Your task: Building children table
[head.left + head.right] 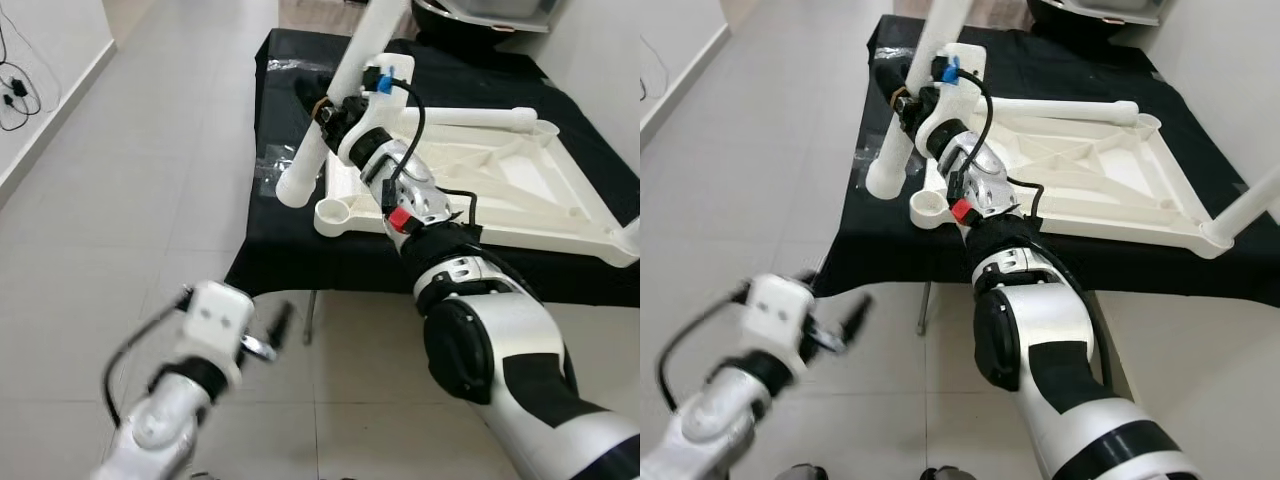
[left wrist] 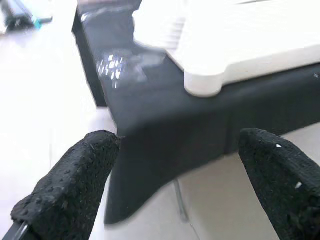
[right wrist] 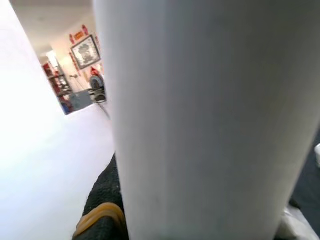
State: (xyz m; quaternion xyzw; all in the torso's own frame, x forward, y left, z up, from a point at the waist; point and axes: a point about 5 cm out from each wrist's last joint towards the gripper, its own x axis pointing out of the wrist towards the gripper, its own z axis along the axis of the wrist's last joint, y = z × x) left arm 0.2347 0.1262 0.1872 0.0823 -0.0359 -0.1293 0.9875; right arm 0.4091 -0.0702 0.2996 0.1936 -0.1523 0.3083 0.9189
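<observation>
A white plastic tabletop [image 1: 520, 180] lies upside down on a table draped in black cloth [image 1: 270, 250]. My right gripper [image 1: 335, 108] is shut on a white table leg [image 1: 330, 110], held tilted above the table's near left part. The leg's lower end [image 1: 296, 188] hangs just left of the empty corner socket [image 1: 333, 212]. In the right wrist view the leg [image 3: 200, 115] is pressed against a black finger [image 3: 102, 200]. A second leg [image 1: 470, 118] lies across the tabletop, and a third [image 1: 1250, 205] stands in the right corner. My left gripper [image 2: 177, 145] is open, at about table-top height in front of the table.
Crumpled clear plastic [image 1: 275, 160] lies on the cloth near the left edge. Cables [image 1: 15, 95] hang against the left wall. A dark object [image 1: 480, 15] stands behind the table. A thin metal table leg [image 1: 310, 315] shows under the cloth.
</observation>
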